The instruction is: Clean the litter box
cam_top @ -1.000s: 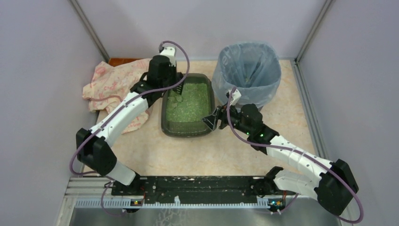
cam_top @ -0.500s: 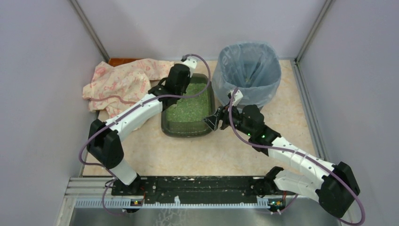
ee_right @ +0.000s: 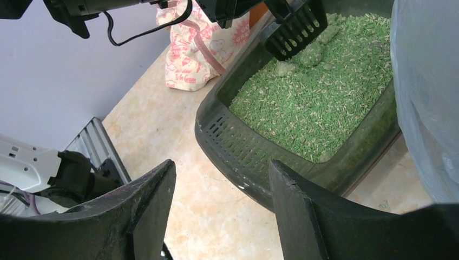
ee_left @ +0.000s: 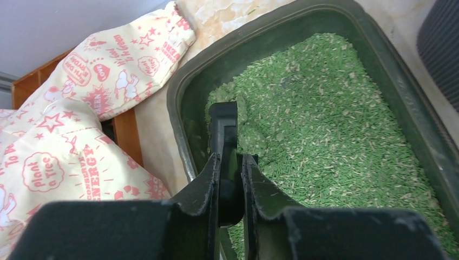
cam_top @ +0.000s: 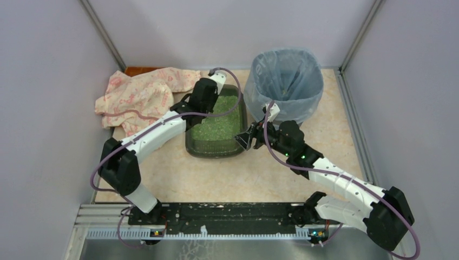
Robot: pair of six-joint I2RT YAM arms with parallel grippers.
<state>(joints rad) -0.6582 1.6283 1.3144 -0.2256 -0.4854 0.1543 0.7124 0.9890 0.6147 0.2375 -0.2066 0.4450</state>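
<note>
A beige marbled desk (cam_top: 260,168) is lying between pale lilac walls (cam_top: 43,108). The litter box (cam_top: 214,153) is sitting mid-desk toward the far edge, a shallow dark grey-green tray with rounded corners, holding green granular litter (cam_top: 216,127) with a few clumps (ee_right: 311,51). The left gripper (ee_left: 231,160) is clamping a black slotted scoop (ee_right: 295,27) over the box's far left part. The right gripper (ee_right: 222,173) is hanging with jaws spread at its near right corner
</note>
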